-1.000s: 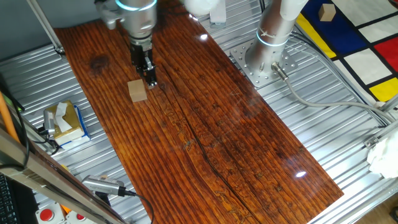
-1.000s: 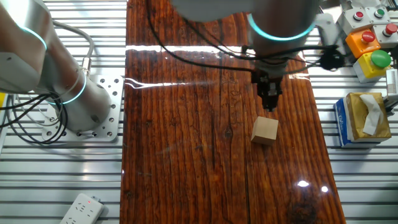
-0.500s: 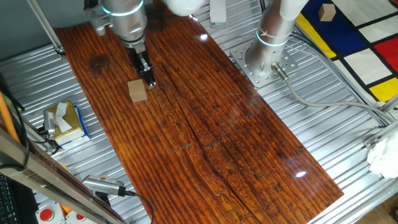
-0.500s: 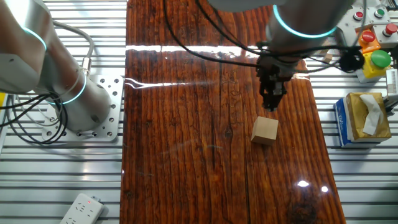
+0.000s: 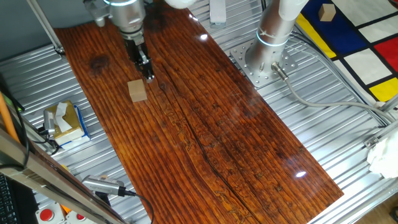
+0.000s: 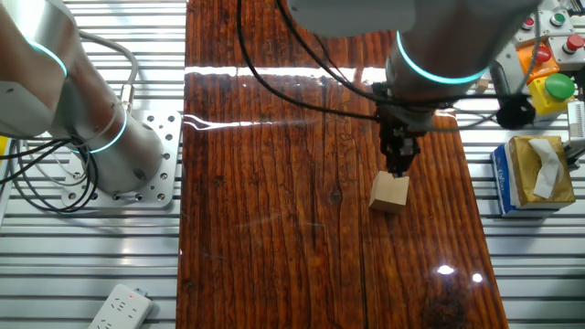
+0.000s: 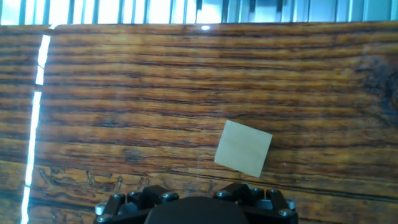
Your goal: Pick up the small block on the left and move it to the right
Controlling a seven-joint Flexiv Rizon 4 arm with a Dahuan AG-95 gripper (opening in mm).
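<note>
The small block point(image 5: 137, 91) is a plain light-tan wooden piece lying on the dark striped wooden board point(image 5: 205, 124), near its far left end. My gripper point(image 5: 148, 77) hangs just beyond the block, well above the board, with its dark fingers wide apart and nothing held. From the other side, the gripper point(image 6: 398, 169) stands right at the upper edge of the small block point(image 6: 390, 192). In the hand view the small block point(image 7: 244, 148) lies flat, right of centre. Only the hand's dark base point(image 7: 196, 208) shows there; the fingertips are out of frame.
A yellow-and-blue tissue box point(image 5: 64, 122) sits on the metal table left of the board. The arm's base point(image 5: 267, 59) is bolted at the back. Red, orange and green buttons point(image 6: 544, 68) stand beside the board's end. A white power strip point(image 6: 119, 306) lies near one corner.
The gripper has shifted a little across the board, ending closer to the block in the other fixed view. The block has not moved.
</note>
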